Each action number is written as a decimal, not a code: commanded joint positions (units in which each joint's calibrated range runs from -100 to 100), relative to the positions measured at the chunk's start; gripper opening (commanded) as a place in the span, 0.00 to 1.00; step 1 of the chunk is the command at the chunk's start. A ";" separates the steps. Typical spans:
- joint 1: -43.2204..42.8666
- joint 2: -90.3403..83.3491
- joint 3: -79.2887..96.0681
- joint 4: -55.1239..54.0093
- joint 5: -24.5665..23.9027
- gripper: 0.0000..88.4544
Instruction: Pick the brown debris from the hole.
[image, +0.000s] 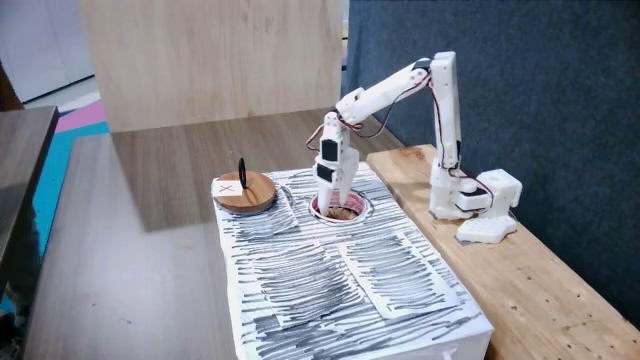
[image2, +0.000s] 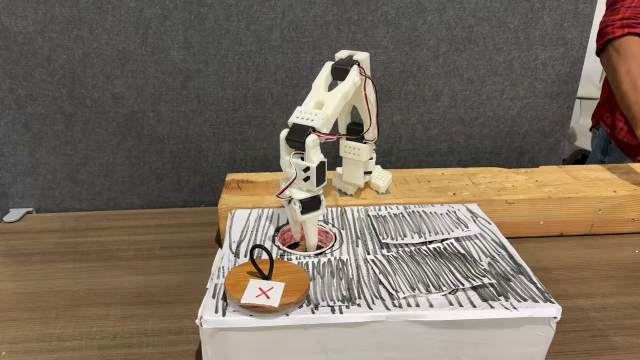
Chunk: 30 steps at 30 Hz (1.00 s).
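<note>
The hole is a round opening with a reddish-pink rim in the top of a white box scribbled with black lines. Brown debris shows inside it, right beside the gripper fingers. My white gripper points straight down, with its tips dipped into the hole. In the other fixed view the gripper also reaches down into the hole, whose rim hides the fingertips. The debris is hidden there. The jaws are too low in the opening to read.
A round wooden disc with a red X label and a black loop handle lies on the box left of the hole, nearer the front in the other fixed view. The arm's base stands on a wooden plank. A person in red stands at the right edge.
</note>
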 joint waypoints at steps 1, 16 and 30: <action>-0.65 -0.09 0.01 -0.54 0.17 0.24; -2.11 5.02 -1.15 -1.13 0.22 0.24; -2.11 4.85 -1.15 -1.13 0.17 0.02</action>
